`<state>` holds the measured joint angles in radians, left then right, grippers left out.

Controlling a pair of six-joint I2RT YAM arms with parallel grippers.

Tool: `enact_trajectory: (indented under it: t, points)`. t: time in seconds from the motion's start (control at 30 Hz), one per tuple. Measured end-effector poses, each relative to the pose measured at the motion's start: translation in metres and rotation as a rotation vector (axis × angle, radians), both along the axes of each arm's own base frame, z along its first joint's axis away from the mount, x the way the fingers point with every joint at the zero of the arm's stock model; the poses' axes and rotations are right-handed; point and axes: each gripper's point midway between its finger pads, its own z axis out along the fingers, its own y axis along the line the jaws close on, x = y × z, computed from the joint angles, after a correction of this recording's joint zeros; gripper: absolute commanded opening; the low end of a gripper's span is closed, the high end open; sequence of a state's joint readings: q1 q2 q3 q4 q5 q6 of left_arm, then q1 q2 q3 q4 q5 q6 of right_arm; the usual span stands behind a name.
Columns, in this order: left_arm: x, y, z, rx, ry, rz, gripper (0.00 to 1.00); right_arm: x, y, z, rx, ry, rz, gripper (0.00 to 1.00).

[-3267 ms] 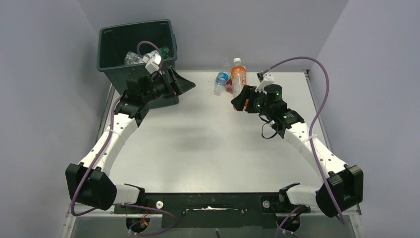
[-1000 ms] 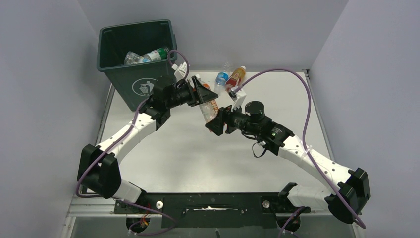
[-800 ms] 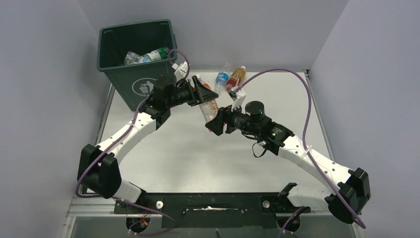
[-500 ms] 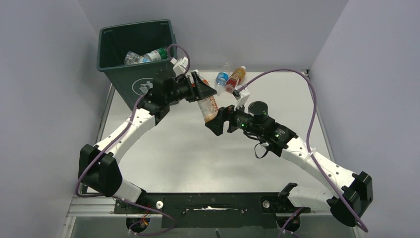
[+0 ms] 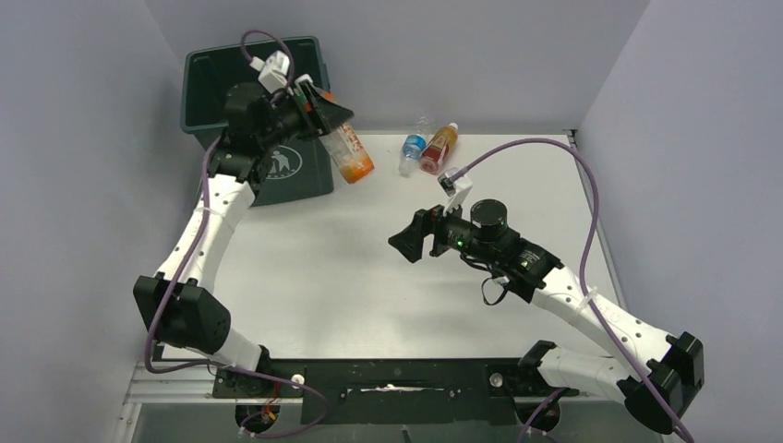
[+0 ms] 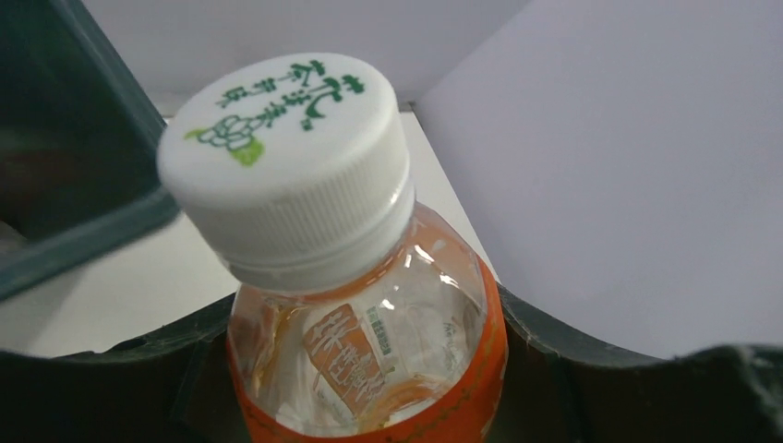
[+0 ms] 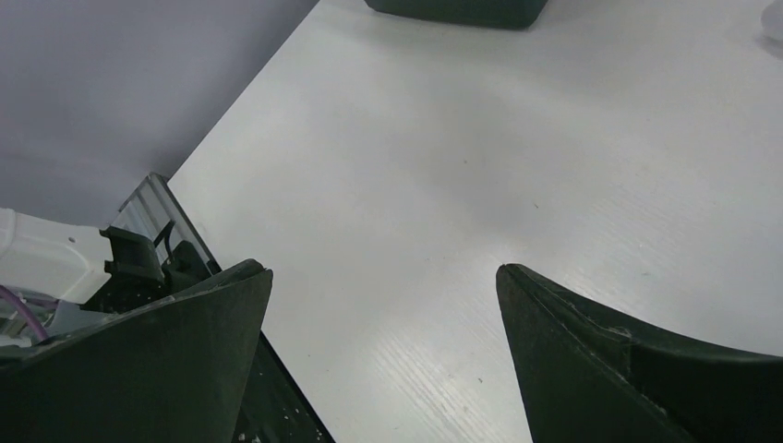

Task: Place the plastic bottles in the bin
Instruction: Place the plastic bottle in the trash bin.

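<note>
An orange-labelled plastic bottle (image 5: 348,154) with a white cap (image 6: 286,157) hangs tilted in the air. My left gripper (image 5: 323,113) is shut on it just below its neck (image 6: 365,369). It is held by the right front corner of the dark green bin (image 5: 297,177), whose rim (image 6: 74,231) shows left of the cap. My right gripper (image 5: 404,242) hovers open over the table's middle, nothing between its fingers (image 7: 383,277). Two more bottles lie at the back: a clear blue-labelled one (image 5: 412,148) and an orange-red one (image 5: 439,148).
The left arm covers much of the bin's opening. The bin's base (image 7: 462,9) shows at the top of the right wrist view. Grey walls close in the white table (image 5: 305,268) on three sides. A black rail (image 5: 388,374) runs along the near edge.
The right gripper opened, let go of the orange bottle and drew back toward the near side. The left arm lifted the bottle up and left to the bin's corner.
</note>
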<state>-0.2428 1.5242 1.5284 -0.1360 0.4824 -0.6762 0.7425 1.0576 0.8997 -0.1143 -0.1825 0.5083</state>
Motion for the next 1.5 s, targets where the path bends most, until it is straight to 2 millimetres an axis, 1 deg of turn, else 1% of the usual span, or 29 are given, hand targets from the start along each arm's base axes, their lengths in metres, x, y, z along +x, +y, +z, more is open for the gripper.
enact_trajectory:
  t: [0.2, 0.3, 0.37, 0.5, 0.63, 0.8, 0.93, 1.0, 1.1, 1.37, 1.4, 1.43, 1.47, 1.5]
  points:
    - [0.027, 0.050, 0.051, -0.022, -0.103, 0.084, 0.34, -0.004, -0.003, -0.021, -0.027, 0.040, -0.005, 0.98]
    - [0.036, 0.073, 0.069, -0.039, -0.138, 0.120, 0.34, -0.004, -0.004, -0.026, -0.032, 0.052, -0.006, 0.98]
    - [0.044, 0.090, 0.078, -0.055, -0.156, 0.150, 0.34, -0.005, -0.003, -0.028, -0.033, 0.059, -0.006, 0.98]
    - [0.057, 0.125, 0.087, -0.095, -0.173, 0.207, 0.34, -0.004, -0.001, -0.031, -0.035, 0.068, -0.004, 0.98]
    - [0.069, 0.160, 0.092, -0.131, -0.196, 0.271, 0.34, -0.003, 0.001, -0.041, -0.050, 0.087, -0.003, 0.98]
    - [0.076, 0.193, 0.103, -0.162, -0.254, 0.327, 0.34, -0.003, 0.003, -0.050, -0.063, 0.109, 0.002, 0.98]
    - [0.079, 0.210, 0.111, -0.174, -0.303, 0.362, 0.35, -0.004, 0.004, -0.054, -0.066, 0.122, 0.009, 0.98]
    - [0.082, 0.216, 0.111, -0.171, -0.316, 0.381, 0.36, -0.004, 0.005, -0.056, -0.065, 0.127, 0.012, 0.98]
    - [0.089, 0.221, 0.105, -0.158, -0.316, 0.399, 0.37, -0.004, 0.006, -0.058, -0.063, 0.133, 0.013, 0.98]
    - [0.112, 0.235, 0.075, -0.111, -0.278, 0.458, 0.39, -0.001, 0.012, -0.071, -0.070, 0.161, 0.021, 0.98]
    - [0.115, 0.238, 0.070, -0.106, -0.267, 0.471, 0.41, -0.001, 0.013, -0.072, -0.073, 0.165, 0.023, 0.98]
    - [0.117, 0.240, 0.066, -0.098, -0.257, 0.481, 0.45, -0.001, 0.013, -0.074, -0.076, 0.169, 0.025, 0.98]
    - [0.120, 0.242, 0.060, -0.088, -0.236, 0.493, 0.53, -0.001, 0.013, -0.075, -0.078, 0.172, 0.025, 0.98]
    - [0.124, 0.244, 0.055, -0.076, -0.217, 0.499, 0.58, -0.001, 0.014, -0.076, -0.080, 0.174, 0.026, 0.98]
